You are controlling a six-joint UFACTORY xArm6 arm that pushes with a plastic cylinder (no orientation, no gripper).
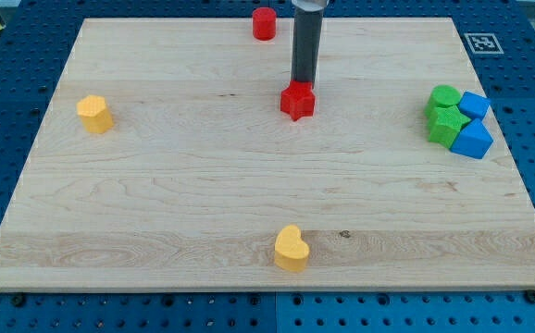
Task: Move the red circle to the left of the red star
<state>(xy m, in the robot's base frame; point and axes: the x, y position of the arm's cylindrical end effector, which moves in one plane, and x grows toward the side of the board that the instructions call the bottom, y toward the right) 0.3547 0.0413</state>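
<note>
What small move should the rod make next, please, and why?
Probably lift away toward the view's top: my tip sits right behind the red star, while the red circle lies up near the top edge, untouched.

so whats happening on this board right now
A rod arm is pushing blocks on a wooden board. My tip sits just behind the red star, at its top edge, near the board's middle. The red circle stands apart near the view's top edge, up and left of the star, so it isn't beside it yet.
</note>
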